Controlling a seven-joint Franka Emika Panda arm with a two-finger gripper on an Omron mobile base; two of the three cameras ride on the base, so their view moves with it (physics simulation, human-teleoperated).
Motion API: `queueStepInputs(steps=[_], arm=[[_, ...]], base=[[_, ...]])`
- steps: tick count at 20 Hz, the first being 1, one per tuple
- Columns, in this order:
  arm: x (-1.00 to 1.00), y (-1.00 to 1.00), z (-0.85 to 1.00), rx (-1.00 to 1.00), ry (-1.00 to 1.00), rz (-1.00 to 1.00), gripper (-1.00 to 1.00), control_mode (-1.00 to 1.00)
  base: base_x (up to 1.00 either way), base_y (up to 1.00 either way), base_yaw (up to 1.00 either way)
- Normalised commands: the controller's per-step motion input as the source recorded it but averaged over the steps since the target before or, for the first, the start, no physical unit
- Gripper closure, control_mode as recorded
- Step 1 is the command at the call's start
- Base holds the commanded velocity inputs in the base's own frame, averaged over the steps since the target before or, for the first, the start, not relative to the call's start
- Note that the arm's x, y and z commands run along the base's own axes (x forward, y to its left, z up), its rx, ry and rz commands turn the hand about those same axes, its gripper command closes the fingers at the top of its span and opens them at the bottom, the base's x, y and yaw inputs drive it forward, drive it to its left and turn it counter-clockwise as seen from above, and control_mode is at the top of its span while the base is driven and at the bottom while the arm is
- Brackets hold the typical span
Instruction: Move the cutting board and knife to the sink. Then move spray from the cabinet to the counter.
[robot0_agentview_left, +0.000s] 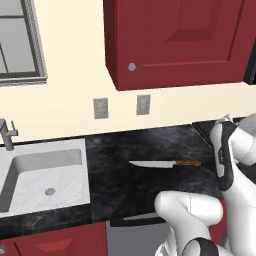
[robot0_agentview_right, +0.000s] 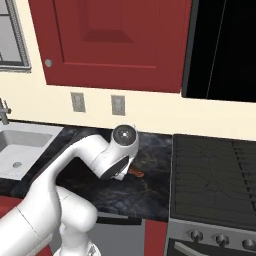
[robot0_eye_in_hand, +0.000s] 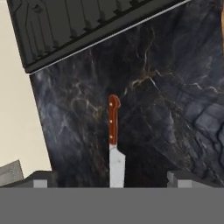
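Observation:
The knife (robot0_agentview_left: 165, 163) lies flat on the black counter (robot0_agentview_left: 115, 185), its silver blade pointing left toward the sink (robot0_agentview_left: 50, 150) and its reddish handle to the right. In the hand view my gripper (robot0_eye_in_hand: 111, 181) hangs open directly above the knife (robot0_eye_in_hand: 114, 144), one fingertip on each side of the blade and nothing held. In the right base view my wrist covers most of the knife, leaving the handle end (robot0_agentview_right: 136, 173) showing. The white sink (robot0_agentview_right: 25, 145) is empty. The cutting board, the spray and the open-front cabinet are out of view.
A black stove (robot0_agentview_right: 215, 170) adjoins the counter on the right, close to the knife handle (robot0_eye_in_hand: 113, 118). A red door cabinet (robot0_agentview_left: 175, 40) hangs above. The faucet (robot0_agentview_left: 7, 132) stands behind the sink. Two wall outlets (robot0_agentview_left: 100, 107) sit on the backsplash.

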Motion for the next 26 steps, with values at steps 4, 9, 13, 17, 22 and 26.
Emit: queueStepInputs(steps=[4, 9, 13, 17, 22, 26], arm=[[0.04, 0.0, -0.31, 0.0, 0.16, -0.04, -1.0, -1.0], [0.04, 0.0, -0.27, 0.0, 0.24, -0.01, -1.0, -1.0], [0.25, 0.0, -0.09, 0.01, 0.25, 0.08, -1.0, -1.0], [0.2, 0.0, -0.11, 0.0, 0.18, 0.2, -1.0, -1.0], [0.17, 0.0, -0.15, 0.0, 0.19, 0.25, -1.0, -1.0], [0.13, 0.0, -0.32, 0.0, 0.05, 0.26, -1.0, -1.0]], base=[[0.0, 0.0, 0.0], [0.0, 0.0, 0.0], [0.0, 0.0, 0.0], [0.0, 0.0, 0.0], [0.0, 0.0, 0.0], [0.0, 0.0, 0.0]])
